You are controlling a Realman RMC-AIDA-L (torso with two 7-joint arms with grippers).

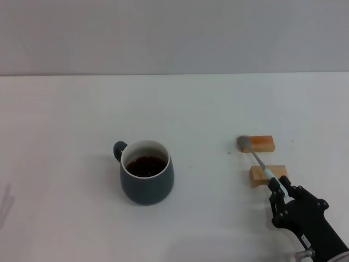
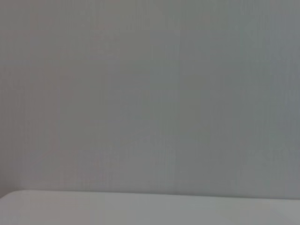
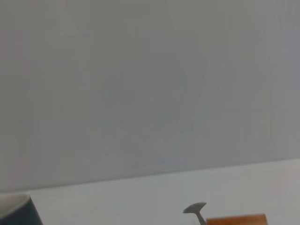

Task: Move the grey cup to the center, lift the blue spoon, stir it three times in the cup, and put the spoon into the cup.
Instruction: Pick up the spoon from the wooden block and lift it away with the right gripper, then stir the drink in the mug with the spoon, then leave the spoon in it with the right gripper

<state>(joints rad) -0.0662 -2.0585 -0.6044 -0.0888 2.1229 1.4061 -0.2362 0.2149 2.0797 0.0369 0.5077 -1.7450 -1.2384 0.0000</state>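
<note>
The grey cup stands upright left of the table's middle, with dark liquid inside and its small handle pointing to the far left. Its rim also shows in the right wrist view. The blue spoon lies across two tan wooden blocks, metal bowl on the far block and pale-blue handle on the near one. My right gripper is at the near end of that handle, low over the table. The spoon's bowl rises beside a block in the right wrist view. My left gripper is out of view.
The far wooden block and the near wooden block sit on the white table to the right of the cup. A plain grey wall runs behind the table's far edge.
</note>
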